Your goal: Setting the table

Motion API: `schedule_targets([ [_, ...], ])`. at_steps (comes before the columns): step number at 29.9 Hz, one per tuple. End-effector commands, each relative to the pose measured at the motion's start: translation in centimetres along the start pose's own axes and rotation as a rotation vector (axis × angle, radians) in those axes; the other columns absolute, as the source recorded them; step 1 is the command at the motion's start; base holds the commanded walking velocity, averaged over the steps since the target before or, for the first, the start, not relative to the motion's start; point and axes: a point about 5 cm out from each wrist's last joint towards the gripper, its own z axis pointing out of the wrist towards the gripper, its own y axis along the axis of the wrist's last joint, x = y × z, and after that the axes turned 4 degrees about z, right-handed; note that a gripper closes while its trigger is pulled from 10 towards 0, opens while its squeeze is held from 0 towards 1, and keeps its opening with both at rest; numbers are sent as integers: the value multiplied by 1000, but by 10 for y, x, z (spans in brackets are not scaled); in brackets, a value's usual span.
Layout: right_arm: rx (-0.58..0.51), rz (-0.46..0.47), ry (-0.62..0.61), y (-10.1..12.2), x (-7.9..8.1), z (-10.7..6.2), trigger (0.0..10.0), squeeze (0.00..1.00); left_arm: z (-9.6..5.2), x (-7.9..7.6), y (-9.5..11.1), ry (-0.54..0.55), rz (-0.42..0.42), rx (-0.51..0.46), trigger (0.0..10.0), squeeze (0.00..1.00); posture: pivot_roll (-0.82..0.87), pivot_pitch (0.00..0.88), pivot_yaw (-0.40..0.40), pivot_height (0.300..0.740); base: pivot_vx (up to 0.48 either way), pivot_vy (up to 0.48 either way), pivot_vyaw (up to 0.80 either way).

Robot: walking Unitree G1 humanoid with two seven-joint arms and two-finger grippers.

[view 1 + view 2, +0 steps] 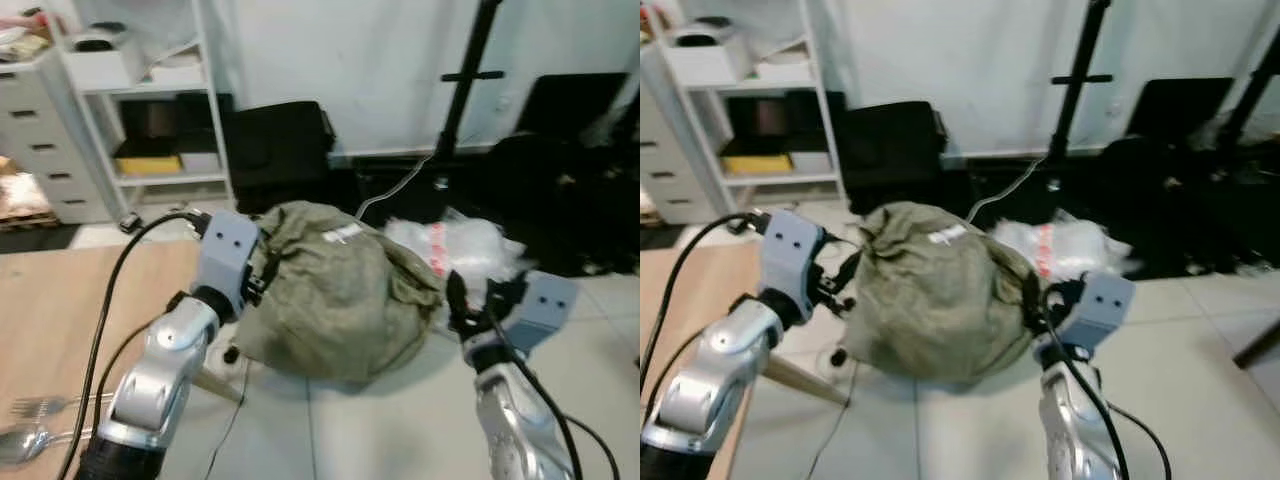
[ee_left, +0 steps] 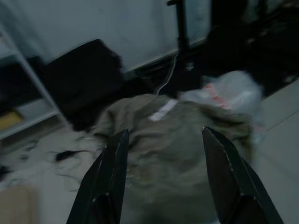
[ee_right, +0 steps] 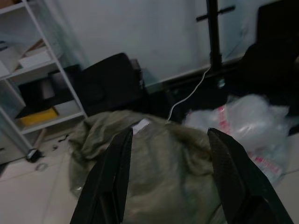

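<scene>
Two pieces of cutlery, a fork [image 1: 40, 405] and a spoon [image 1: 22, 443], already lie on the wooden table [image 1: 60, 320] near its front edge. Both claws, the left gripper [image 2: 163, 179] and right gripper [image 3: 170, 179], are spread wide and empty, aimed past the table at a green sack [image 1: 335, 290] on the floor. Looks barely started, I'd say.

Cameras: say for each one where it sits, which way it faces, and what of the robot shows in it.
Left eye view: on the head, looking forward and down at a green sack on the floor, table with a fork at left; both silver arms show.
Right eye view: same head, same scene.
Left wrist view: on the left wrist, looking along the open left gripper at the sack.
Right wrist view: on the right wrist, looking along the open right gripper at the sack and a plastic bag.
All share the sack.
</scene>
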Motion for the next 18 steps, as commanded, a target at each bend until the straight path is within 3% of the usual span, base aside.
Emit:
schedule_targets([
  [1,17,-5,15,-1,2,3,10000,0,-4,5,-2,34,8,3,10000,0,-46,0,40,740,0,0,-800],
  [7,32,-8,76,0,11,15,10000,0,-13,7,-6,84,-11,12,10000,0,-16,0,-2,740,0,0,-800],
  [18,40,11,90,-5,19,17,10000,0,-12,10,-5,91,-3,6,10000,0,-24,0,21,740,0,0,-800],
])
